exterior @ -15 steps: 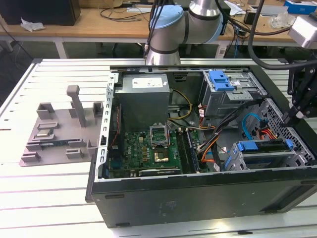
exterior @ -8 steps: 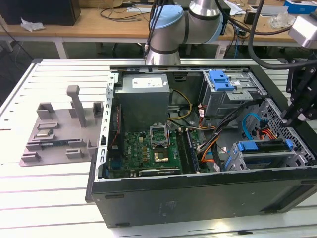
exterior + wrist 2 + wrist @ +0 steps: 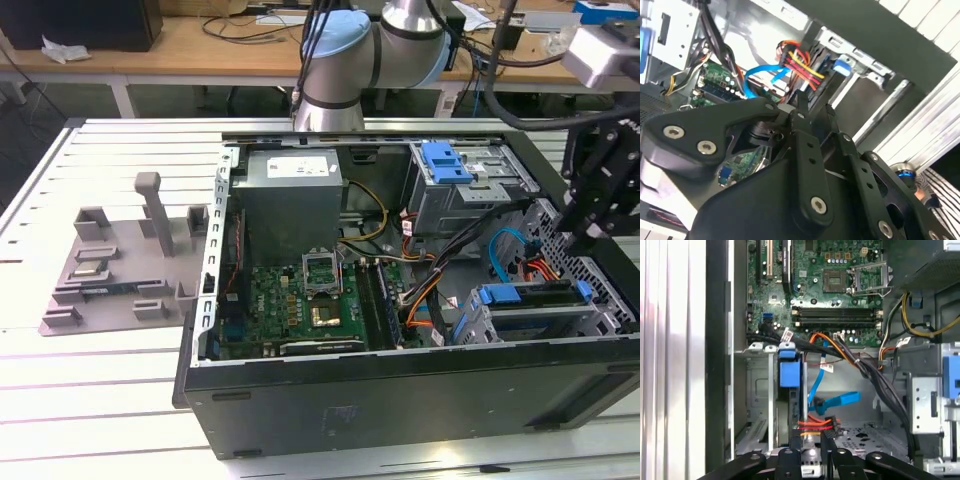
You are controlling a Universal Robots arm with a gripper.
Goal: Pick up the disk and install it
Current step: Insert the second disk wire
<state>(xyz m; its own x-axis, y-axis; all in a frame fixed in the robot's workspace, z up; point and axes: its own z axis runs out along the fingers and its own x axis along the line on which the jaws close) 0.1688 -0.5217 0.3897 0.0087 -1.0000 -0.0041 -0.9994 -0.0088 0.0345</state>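
One disk (image 3: pixel 530 296) with its blue frame sits on its edge in the low metal cage (image 3: pixel 603 322) at the exterior view's right end of the open computer case (image 3: pixel 400 400). In the first wrist view you see its blue tab (image 3: pixel 789 371) at the mouth of that cage. Your gripper (image 3: pixel 580 238) hangs just above and behind the disk, not touching it. Its two fingers (image 3: pixel 795 445) stand a little apart and pinch nothing. So the picking up looks done, and I think you are at the putting-in step. I cannot tell if the disk is pushed all the way home. If it needs one more push, that calls for a slow, straight press on the blue frame, keeping off the orange wires (image 3: pixel 815 422) close by.
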